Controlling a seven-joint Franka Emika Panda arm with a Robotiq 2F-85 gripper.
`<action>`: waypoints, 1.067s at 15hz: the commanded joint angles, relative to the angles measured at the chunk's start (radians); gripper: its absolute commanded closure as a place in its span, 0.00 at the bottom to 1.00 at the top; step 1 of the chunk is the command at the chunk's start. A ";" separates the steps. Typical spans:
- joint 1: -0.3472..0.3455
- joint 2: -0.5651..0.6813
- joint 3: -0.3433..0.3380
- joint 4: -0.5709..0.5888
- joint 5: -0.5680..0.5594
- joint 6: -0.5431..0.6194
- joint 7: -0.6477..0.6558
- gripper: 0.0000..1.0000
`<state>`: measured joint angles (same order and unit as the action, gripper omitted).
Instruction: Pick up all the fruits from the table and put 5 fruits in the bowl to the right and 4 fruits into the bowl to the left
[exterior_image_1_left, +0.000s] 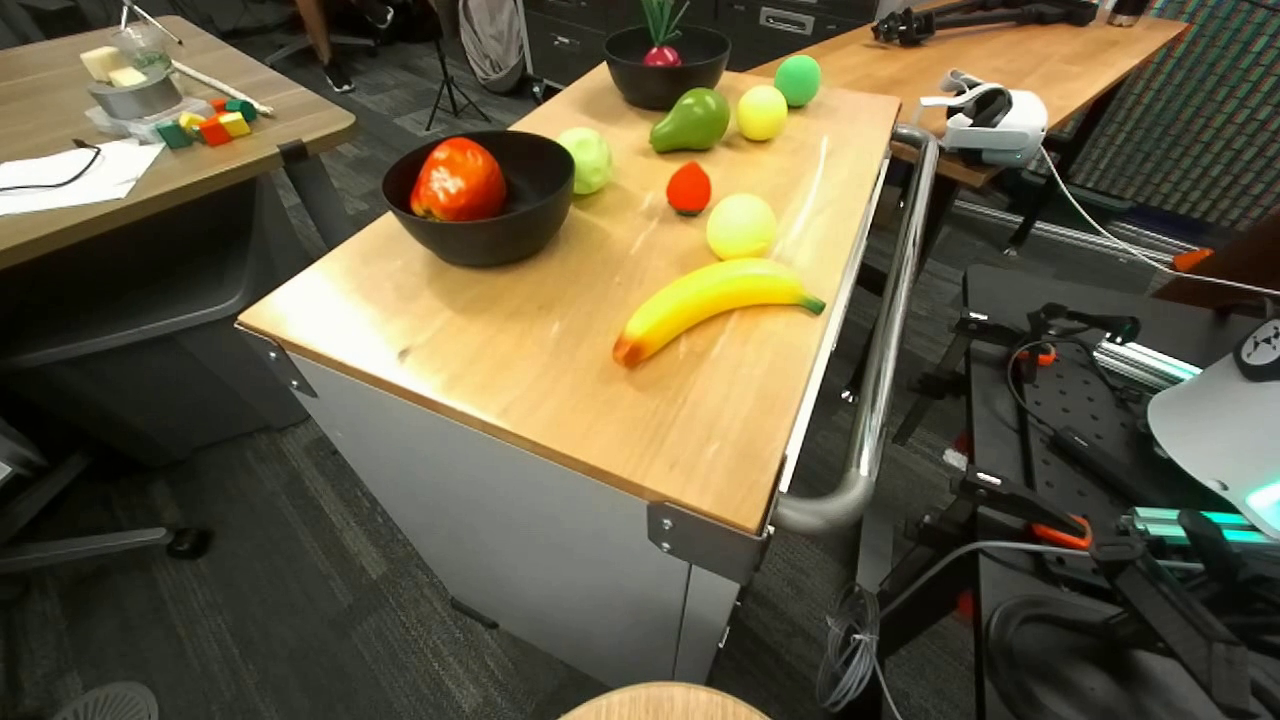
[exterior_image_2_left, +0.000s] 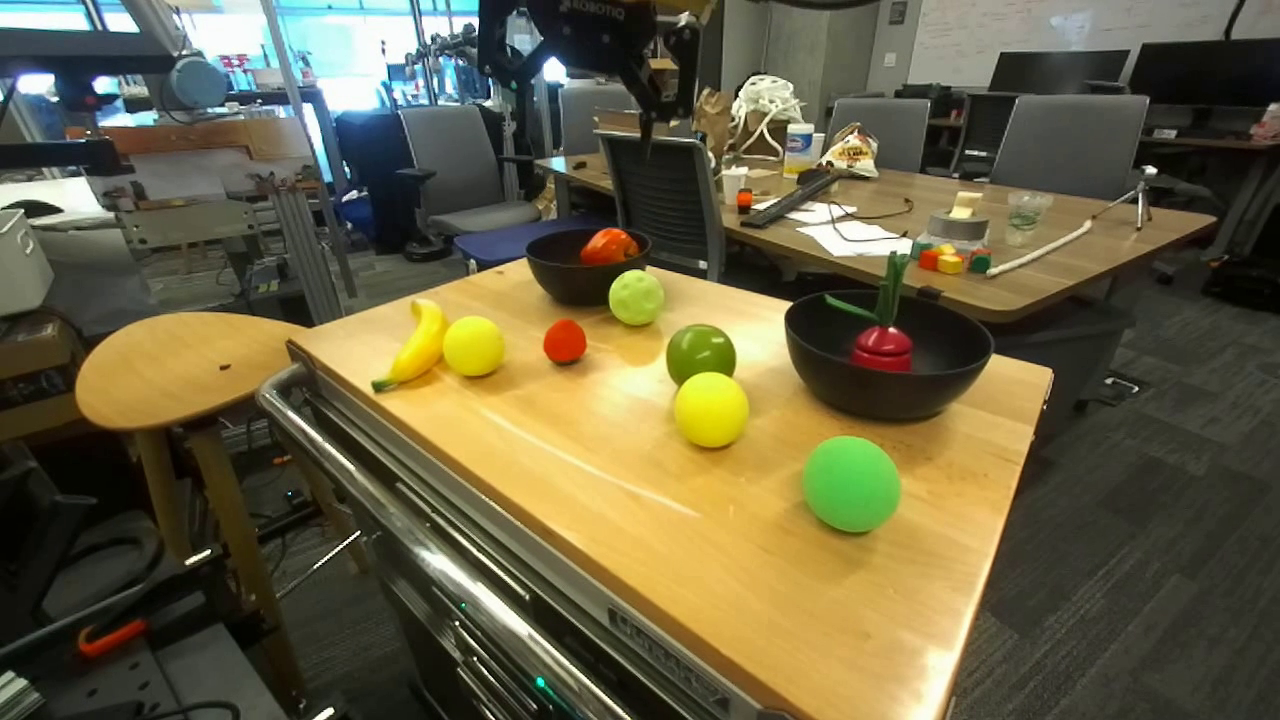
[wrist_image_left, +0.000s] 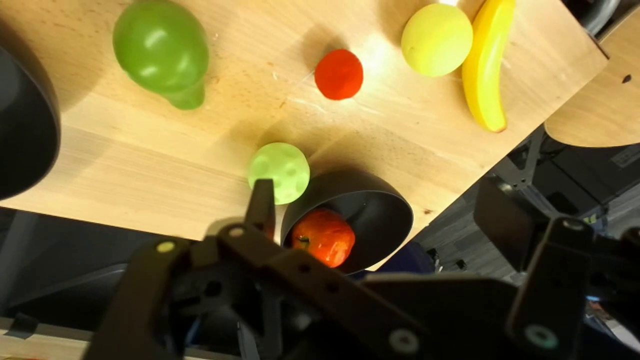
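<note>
My black two-finger tool (wrist_image_left: 377, 210) hangs over the wood-topped table (exterior_image_1_left: 500, 350), jaws spread wide, nothing in its grip. Marking legible on its housing in an exterior view: ROBOTIQ.

Closest, by the wrist view: a matte black round bowl (wrist_image_left: 350, 180) holding a large glossy red-orange fruit (wrist_image_left: 322, 237); just beside it, a pale green dimpled round fruit (wrist_image_left: 282, 167), contact not determinable. Next, standing apart, a small red pointed fruit (wrist_image_left: 339, 74). Then a pale yellow round fruit (wrist_image_left: 436, 40) close by a yellow curved banana (wrist_image_left: 484, 65).

Further along: a green pear (exterior_image_1_left: 692, 122) on its side, a second yellow round fruit (exterior_image_1_left: 762, 112) near it, then a plain green round fruit (exterior_image_1_left: 798, 80). Near the pear, a second black round bowl (exterior_image_2_left: 880, 395) holds a dark red fruit with green stalks (exterior_image_2_left: 882, 350).

Edges: both bowls stand near one long edge; the banana's green tip reaches close to the opposite one, where a chrome tubular handle (exterior_image_1_left: 898, 300) runs. A broad stretch of wood separates banana from bracketed corner. Dark nameplate (exterior_image_2_left: 668, 655) on the handle side: lettering unreadable.

Beyond: a far brown table (exterior_image_2_left: 1100, 245) with a white canister (exterior_image_2_left: 798, 152), label too small to read; whiteboard (exterior_image_2_left: 1080, 25) behind, handwriting illegible.
</note>
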<state>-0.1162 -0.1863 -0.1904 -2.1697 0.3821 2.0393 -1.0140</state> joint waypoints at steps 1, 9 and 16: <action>0.008 0.000 -0.007 0.002 -0.002 -0.001 0.002 0.00; 0.027 0.075 0.019 0.015 -0.039 0.216 -0.043 0.00; 0.051 0.277 0.084 0.035 -0.005 0.422 -0.191 0.00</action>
<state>-0.0685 0.0044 -0.1359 -2.1696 0.3622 2.3946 -1.1404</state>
